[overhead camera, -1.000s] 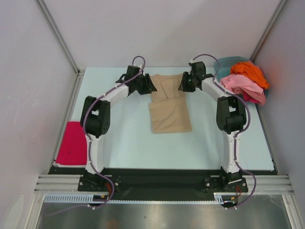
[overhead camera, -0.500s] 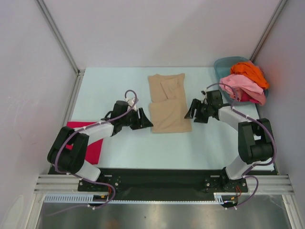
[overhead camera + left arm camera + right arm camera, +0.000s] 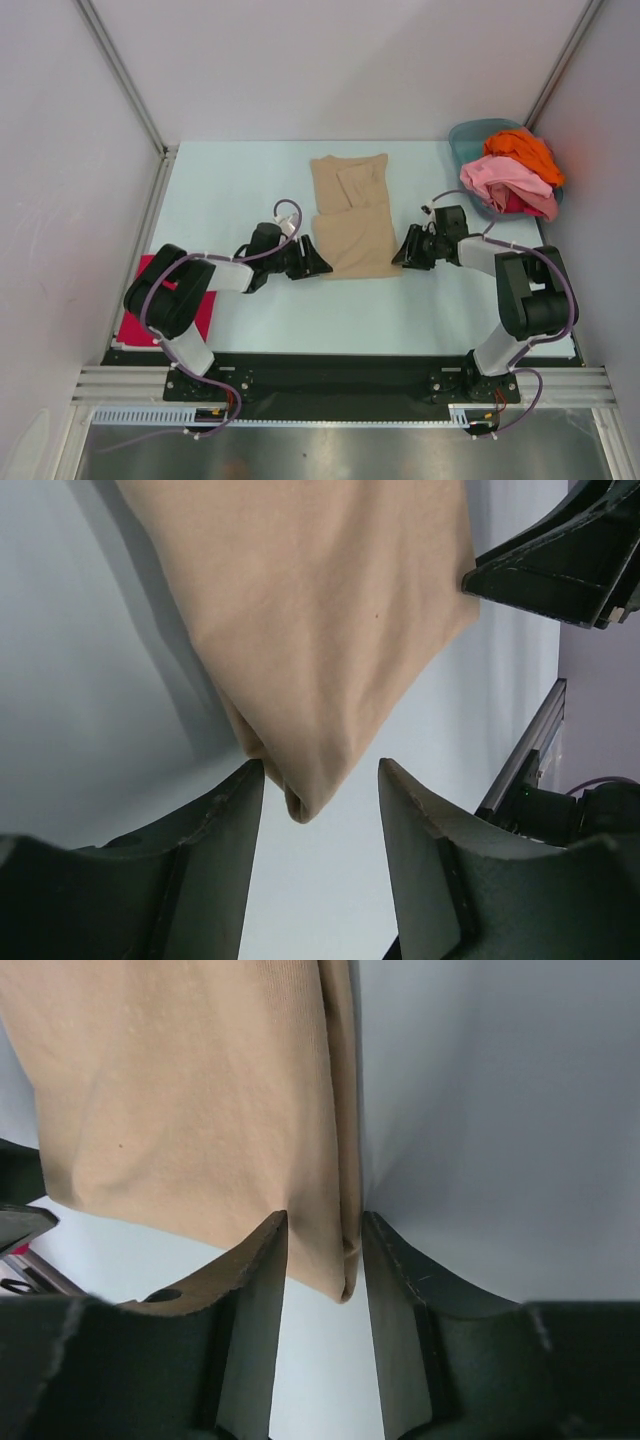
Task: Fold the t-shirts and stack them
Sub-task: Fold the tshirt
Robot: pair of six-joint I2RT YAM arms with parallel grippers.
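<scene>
White arms (image 3: pixel 222 272), black joints (image 3: pixel 530 298), purple cables (image 3: pixel 143 300), dark pincer fingers (image 3: pixel 200 860).

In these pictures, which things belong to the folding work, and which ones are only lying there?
For the job:
tan shirt, half folded
magenta shirt, by the left arm
pink shirt, orange shirt, red shirt, heaped far right
left tool and right tool, open at the tan shirt's near corners

Just there:
teal basin under the heap
table
</scene>
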